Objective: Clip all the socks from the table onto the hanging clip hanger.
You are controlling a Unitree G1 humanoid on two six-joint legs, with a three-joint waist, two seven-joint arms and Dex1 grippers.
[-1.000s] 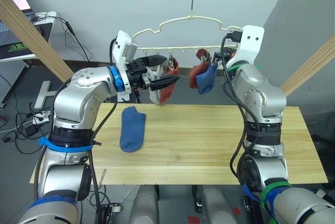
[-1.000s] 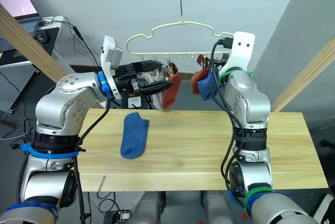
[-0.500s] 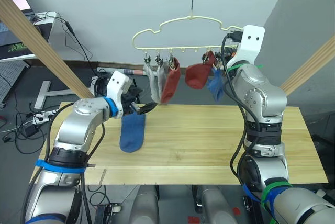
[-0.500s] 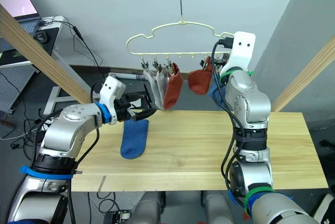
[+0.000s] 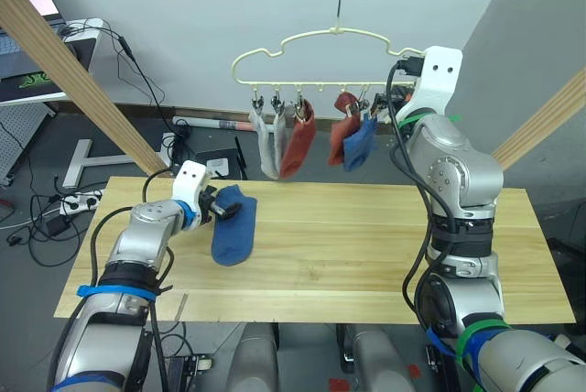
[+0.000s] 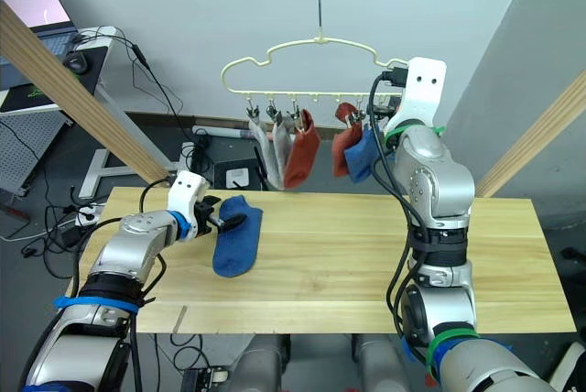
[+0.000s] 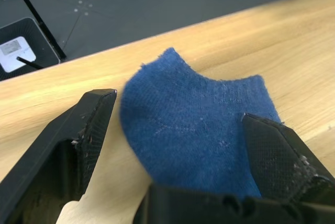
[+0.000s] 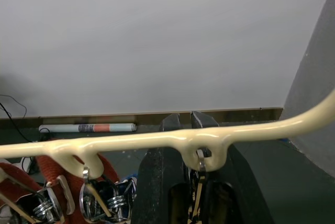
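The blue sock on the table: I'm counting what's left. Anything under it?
Under the blue sock, bare table shows around its edges; what it covers is hidden. The open left gripper straddles its cuff.

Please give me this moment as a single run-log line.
left gripper: jaws open astride blue fabric sock on light wooden table | right gripper: shut on pale yellow clip hanger | hung: five socks

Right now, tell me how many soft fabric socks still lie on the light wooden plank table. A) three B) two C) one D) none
C: a single blue ankle sock lies flat on the table, between the open fingers of the left gripper, while the other five hang clipped to the pale yellow wire clip hanger.
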